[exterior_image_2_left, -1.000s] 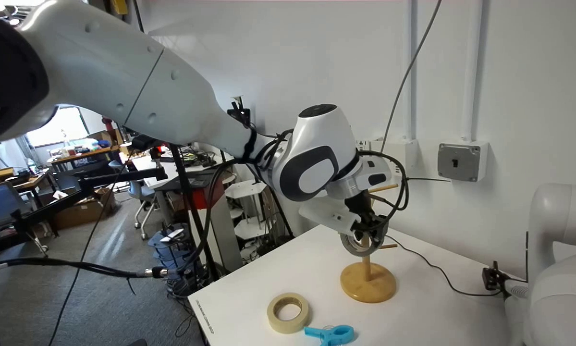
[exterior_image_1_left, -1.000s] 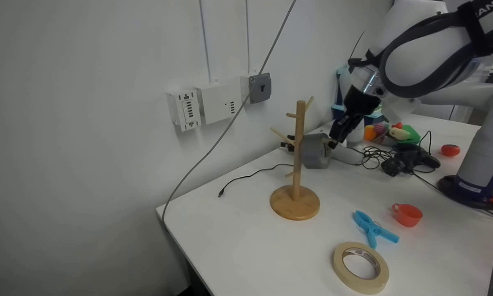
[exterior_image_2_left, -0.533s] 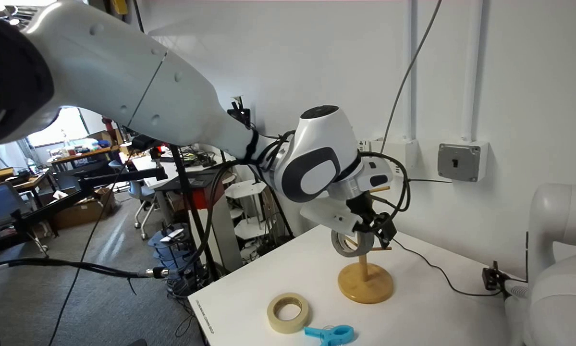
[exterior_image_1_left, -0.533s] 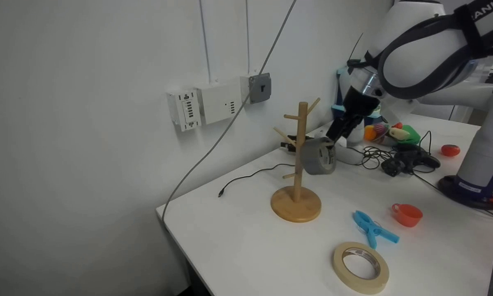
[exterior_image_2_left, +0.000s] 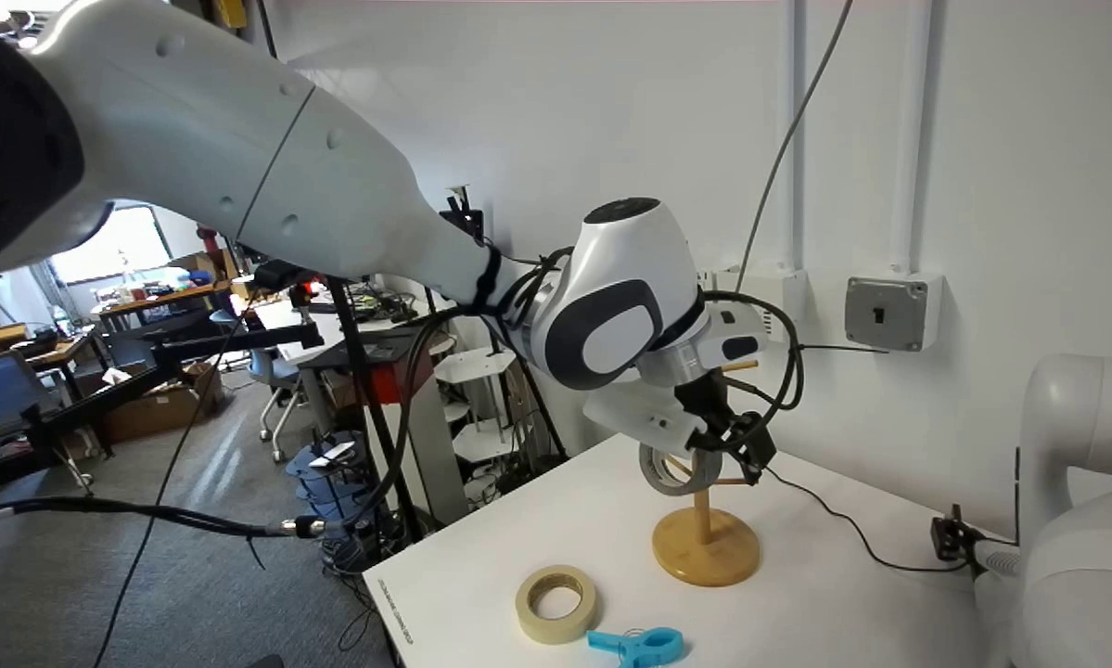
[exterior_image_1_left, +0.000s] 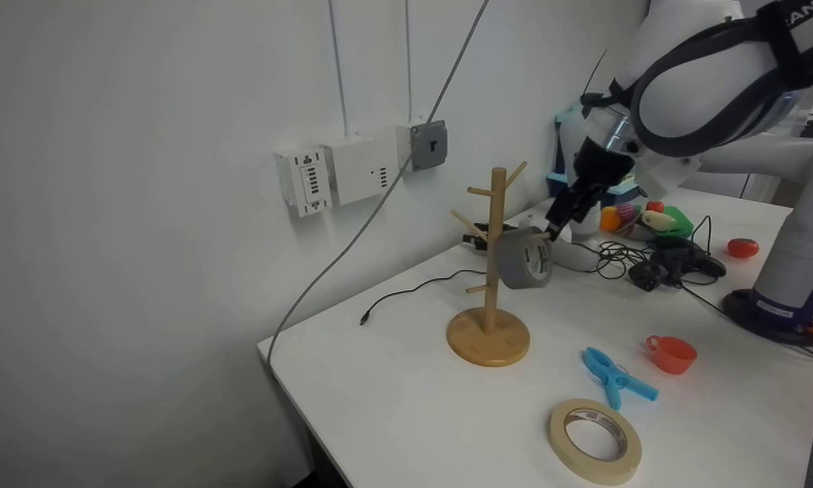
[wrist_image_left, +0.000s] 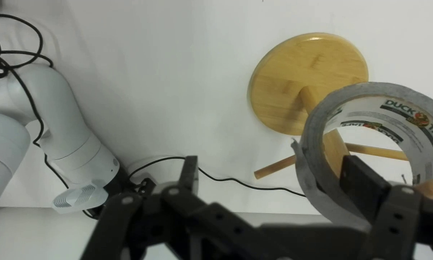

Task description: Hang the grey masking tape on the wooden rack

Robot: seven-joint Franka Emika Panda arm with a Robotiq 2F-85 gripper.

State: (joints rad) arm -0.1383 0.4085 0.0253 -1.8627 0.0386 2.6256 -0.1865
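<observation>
Fingers (wrist_image_left: 190,171) of the gripper (wrist_image_left: 274,173) wide apart, with one in front of the grey duct tape (wrist_image_left: 313,148) in the wrist view, contact unclear. Inside the white core (wrist_image_left: 411,135), "DUCK TAPE" in dark capitals split by a red-orange emblem (wrist_image_left: 421,119), repeated upside down, with finer print too small to read; outside, dull grey, thick and frayed at a loose end (wrist_image_left: 298,146). Looped around a mid-height peg (exterior_image_1_left: 540,236) of the wooden rack (exterior_image_1_left: 489,337) in an exterior view, well apart from a cream tape ring (exterior_image_1_left: 599,472) and blue clamp (exterior_image_1_left: 609,376), with cut-off letters (exterior_image_1_left: 811,10) "ANK" on the arm (exterior_image_1_left: 704,102) above.
</observation>
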